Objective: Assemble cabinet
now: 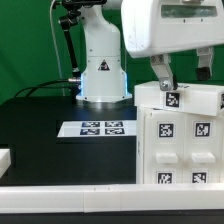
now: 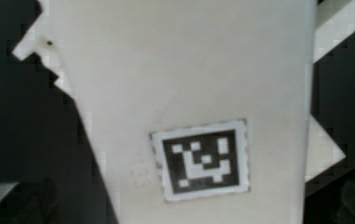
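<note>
The cabinet (image 1: 180, 150) is a white boxy body with several black-and-white tags on its front, standing at the exterior view's right. A white block with several tags (image 1: 172, 98) lies across its top. My gripper (image 1: 182, 84) comes down from above onto this top block, with its two dark fingers (image 1: 160, 72) spread wide apart. In the wrist view the white tagged block (image 2: 192, 110) fills the frame lengthwise between the fingers. Dark gaps show at both of its sides, and I see no grip on it.
The marker board (image 1: 100, 128) lies flat on the black table, in front of the white arm base (image 1: 103, 75). A white rail (image 1: 70, 195) runs along the table's front edge. A small white piece (image 1: 4, 160) sits at the exterior view's left edge.
</note>
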